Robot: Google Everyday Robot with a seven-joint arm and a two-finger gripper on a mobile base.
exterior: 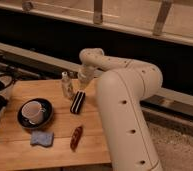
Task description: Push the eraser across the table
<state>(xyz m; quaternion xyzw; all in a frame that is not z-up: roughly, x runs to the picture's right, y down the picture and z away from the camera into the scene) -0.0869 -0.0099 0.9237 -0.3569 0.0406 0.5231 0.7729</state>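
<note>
The eraser (78, 102), a small black block with white lengthwise stripes, lies on the light-brown wooden table (20, 150) near its back right part. My gripper (83, 85) hangs from the white arm well above the eraser's far end, not touching it. A small pale bottle-like object (66, 85) stands just left of the gripper.
A white cup (34, 111) sits on a dark saucer (47, 107) at the left. A blue sponge-like pad (42, 138) lies in front of it. A reddish-brown oblong object (76, 137) lies near the front. My white arm (125, 115) covers the table's right side.
</note>
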